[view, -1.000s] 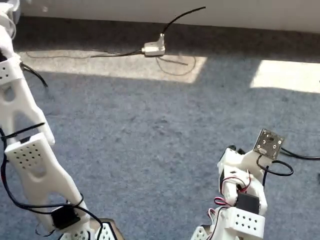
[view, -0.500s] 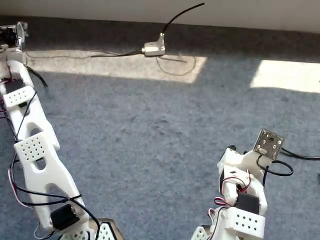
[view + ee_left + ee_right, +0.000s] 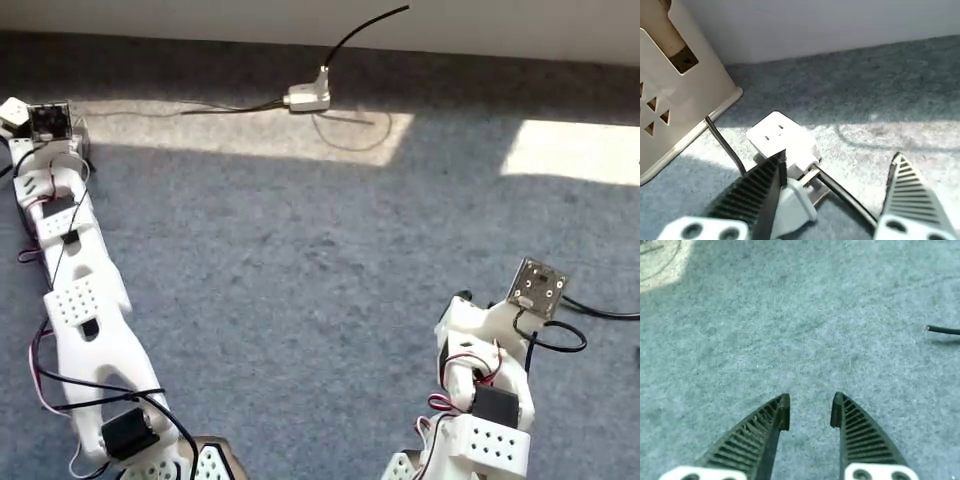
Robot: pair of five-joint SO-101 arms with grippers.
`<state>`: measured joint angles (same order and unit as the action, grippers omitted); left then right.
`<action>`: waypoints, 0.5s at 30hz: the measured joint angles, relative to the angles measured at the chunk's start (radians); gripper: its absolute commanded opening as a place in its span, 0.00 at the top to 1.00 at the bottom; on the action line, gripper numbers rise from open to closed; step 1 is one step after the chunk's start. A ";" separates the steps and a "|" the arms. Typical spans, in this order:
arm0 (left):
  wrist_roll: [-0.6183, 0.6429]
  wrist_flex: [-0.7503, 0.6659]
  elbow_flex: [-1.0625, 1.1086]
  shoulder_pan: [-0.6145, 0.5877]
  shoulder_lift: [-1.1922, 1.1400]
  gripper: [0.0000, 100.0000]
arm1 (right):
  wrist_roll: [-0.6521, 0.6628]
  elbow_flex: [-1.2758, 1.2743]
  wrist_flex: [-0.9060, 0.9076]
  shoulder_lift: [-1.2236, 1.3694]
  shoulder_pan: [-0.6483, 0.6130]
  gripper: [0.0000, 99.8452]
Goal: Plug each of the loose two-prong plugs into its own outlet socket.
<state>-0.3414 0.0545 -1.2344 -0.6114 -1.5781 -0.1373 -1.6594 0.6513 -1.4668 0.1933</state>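
- The left gripper [image 3: 840, 156] is released, its jaws spread wide with nothing grasped, low over the carpet [image 3: 900, 75] near the wall.
- The white two-prong plug [image 3: 796, 202] lies against one jaw, just beside the white outlet socket [image 3: 776, 131], whose two slots face upward.
- The step in hand is judged to be the grasp of that plug. The jaws are best centred across its body, not on the black cable [image 3: 840, 192], so that the prongs are left free to be squared with the slots.
- A straight push is called for, since the loose socket could be shoved aside.
- The right gripper [image 3: 810, 396] is held over bare carpet, jaws slightly parted and empty.
- A beige perforated basket [image 3: 675, 110] stands near the socket. Something tan is glimpsed through its handle cut-out, but the contents cannot be told.
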 measured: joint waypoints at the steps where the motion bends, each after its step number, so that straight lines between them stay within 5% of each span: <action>1: 0.000 0.081 -0.025 0.000 0.017 0.69 | 0.000 0.000 0.000 0.000 0.000 0.85; 12: -0.021 1.439 -0.341 0.069 0.201 0.69 | 0.000 0.000 0.000 0.000 0.000 0.85; 15: -0.098 1.669 -0.384 0.087 0.213 0.69 | 0.000 0.000 0.000 0.000 0.000 0.85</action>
<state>-0.4396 1.7238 -1.6180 -0.5240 -1.3648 -0.1373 -1.6594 0.6513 -1.4668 0.1933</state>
